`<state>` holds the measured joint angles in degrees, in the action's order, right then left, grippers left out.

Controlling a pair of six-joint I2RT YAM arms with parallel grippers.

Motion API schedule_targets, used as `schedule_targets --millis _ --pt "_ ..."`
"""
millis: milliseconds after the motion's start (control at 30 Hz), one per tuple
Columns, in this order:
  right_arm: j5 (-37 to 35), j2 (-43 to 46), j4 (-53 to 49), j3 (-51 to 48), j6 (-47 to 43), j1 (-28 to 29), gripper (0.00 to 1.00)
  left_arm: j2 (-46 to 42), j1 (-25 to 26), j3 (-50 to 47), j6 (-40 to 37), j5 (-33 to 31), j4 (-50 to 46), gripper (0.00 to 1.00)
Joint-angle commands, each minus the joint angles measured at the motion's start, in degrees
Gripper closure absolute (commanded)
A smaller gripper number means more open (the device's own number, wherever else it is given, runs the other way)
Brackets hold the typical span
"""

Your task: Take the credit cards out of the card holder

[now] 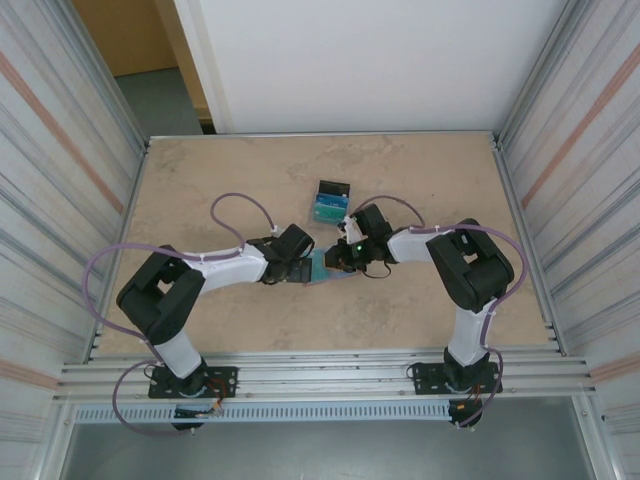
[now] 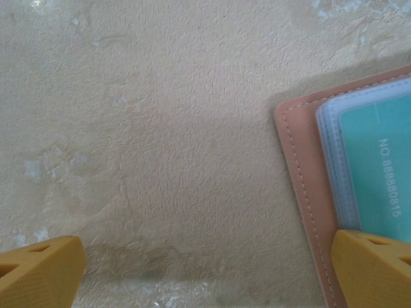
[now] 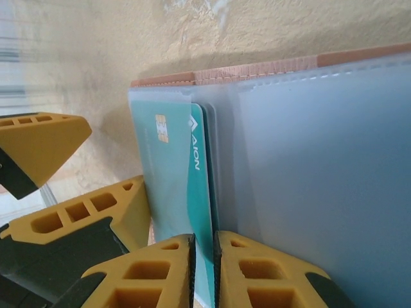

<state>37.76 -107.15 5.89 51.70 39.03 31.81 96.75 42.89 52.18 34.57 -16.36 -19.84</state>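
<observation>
Your right gripper (image 3: 204,260) pinches edge of teal credit card (image 3: 170,173), seated in card holder (image 3: 308,192) sleeve ahead of fingers. Pull straight along sleeve, no twist. Left gripper (image 2: 205,273) gapes wide, one finger over card holder edge: press down, pin it.

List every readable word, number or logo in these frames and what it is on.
"NO 888880815": teal card in the card holder's clear sleeve, left wrist view.
"AION": teal card, right wrist view.
Loose cards, top view: too small to read.
</observation>
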Motion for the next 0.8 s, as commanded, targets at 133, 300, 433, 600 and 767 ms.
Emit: schedule_targets --millis 133,300,433,600,767 --pt "0.3 2.7 2.0 -2.7 3.0 1.9 0.83 -0.9 -0.2 0.6 -0.1 -1.1 -3.1 0.01" --pt "0.3 2.4 5.4 -3.8 5.2 1.9 0.92 -0.6 -0.1 0.6 0.0 -1.4 -3.4 0.01" --pt "-0.4 3.1 5.4 -4.6 5.4 1.6 1.00 -0.3 -0.4 0.5 0.1 -1.6 -3.9 0.02" --pt "-1.4 4.6 4.5 -5.8 5.7 0.3 1.00 -0.5 -1.2 0.3 0.3 -1.7 -4.4 0.01" --pt "-2.5 5.7 2.5 -6.1 5.3 -0.9 1.00 -1.0 -1.6 -0.2 0.1 -1.8 -4.5 0.01"
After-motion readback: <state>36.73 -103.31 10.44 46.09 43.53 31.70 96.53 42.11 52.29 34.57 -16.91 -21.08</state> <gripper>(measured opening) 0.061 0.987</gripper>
